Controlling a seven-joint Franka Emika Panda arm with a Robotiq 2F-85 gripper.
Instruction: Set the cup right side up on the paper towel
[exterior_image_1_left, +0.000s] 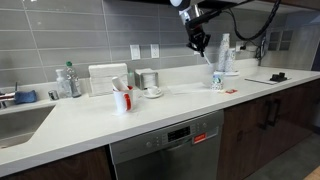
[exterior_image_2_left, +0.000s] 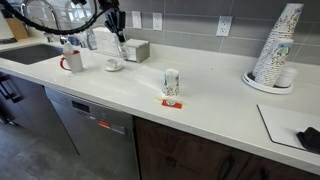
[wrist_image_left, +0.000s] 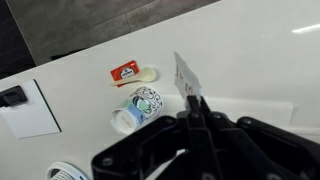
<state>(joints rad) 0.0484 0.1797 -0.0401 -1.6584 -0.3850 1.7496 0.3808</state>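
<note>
Claw (wrist_image_left: 194, 95) pinched narrow, holding a thin white piece, above desk (exterior_image_2_left: 220, 110) | cup (exterior_image_2_left: 171, 83) stands off towel (exterior_image_2_left: 285, 125), beside red packet (exterior_image_2_left: 172, 102); towel just left | risk: descending unopened, it knocks cup rolling toward near edge.

No legible text, brand, number or sign found in any view. Items bearing print, all unreadable at this resolution: a red packet (wrist_image_left: 124, 71) lying just beside the cup (wrist_image_left: 140, 104) carries a white mark, lettering not resolved; the cup itself shows a blue and green printed pattern, with no words discernible; a small red sticker (exterior_image_1_left: 203, 137) on the dishwasher (exterior_image_1_left: 165, 152) front, below the counter that the cup stands on, is too small to read.
</note>
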